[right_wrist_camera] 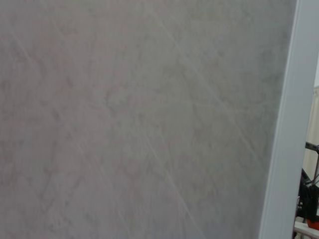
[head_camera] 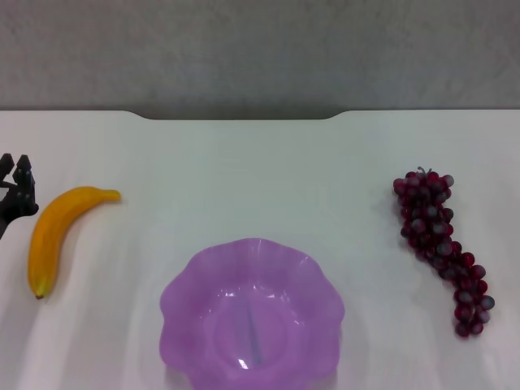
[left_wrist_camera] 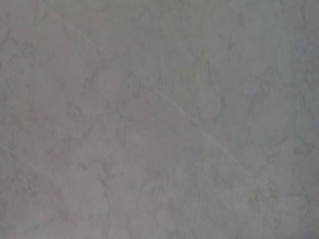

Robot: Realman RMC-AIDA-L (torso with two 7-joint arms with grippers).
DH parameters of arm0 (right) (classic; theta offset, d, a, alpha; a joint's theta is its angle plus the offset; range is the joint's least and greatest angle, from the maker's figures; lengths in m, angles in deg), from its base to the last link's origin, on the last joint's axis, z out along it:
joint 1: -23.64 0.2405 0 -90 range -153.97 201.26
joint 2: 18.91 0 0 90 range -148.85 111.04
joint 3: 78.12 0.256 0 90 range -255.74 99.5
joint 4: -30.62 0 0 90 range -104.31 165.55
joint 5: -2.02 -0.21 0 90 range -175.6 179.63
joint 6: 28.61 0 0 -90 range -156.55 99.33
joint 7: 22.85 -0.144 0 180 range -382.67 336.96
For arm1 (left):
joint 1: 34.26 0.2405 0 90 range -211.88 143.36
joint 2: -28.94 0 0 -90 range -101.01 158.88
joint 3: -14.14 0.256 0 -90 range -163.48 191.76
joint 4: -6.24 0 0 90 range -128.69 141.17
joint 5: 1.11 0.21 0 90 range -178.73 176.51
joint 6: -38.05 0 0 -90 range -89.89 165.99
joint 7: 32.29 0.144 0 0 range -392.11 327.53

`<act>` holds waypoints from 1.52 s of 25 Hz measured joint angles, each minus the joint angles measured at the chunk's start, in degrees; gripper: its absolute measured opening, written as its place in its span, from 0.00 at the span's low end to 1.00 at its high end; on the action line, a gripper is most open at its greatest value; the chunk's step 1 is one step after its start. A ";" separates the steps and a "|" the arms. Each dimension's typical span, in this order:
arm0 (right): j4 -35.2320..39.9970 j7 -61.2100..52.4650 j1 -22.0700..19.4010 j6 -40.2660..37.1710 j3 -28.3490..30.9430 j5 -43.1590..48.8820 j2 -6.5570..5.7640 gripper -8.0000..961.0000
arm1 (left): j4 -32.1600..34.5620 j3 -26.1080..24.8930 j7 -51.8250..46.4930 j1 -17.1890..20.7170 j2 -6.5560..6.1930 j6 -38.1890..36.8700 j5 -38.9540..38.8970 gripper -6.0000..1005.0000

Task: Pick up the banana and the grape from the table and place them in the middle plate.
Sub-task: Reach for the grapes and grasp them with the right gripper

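Banana (head_camera: 55, 232) lies on your table (head_camera: 260, 162), left of the middle plate (head_camera: 252, 321); grape (head_camera: 441, 244) lies well to the plate's right. Plate holds nothing. Your left gripper (head_camera: 16, 183) sits at the view's left edge, just beside the banana; its fingers are nearly shut. Right gripper out of sight.

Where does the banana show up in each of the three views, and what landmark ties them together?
Head view: the banana lies on the table at the left, left of the middle plate, beside the left gripper.
Left wrist view: not in it; only a plain grey surface.
Right wrist view: not in it; the same kind of grey surface.
Shared landmark: none certain; possibly the grey wall behind the table.
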 joint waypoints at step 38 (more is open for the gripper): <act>1.25 -0.30 3.02 -11.91 -1.28 -5.28 -0.12 0.93 | 0.09 -0.36 -3.66 -0.10 -0.23 2.81 -0.13 0.89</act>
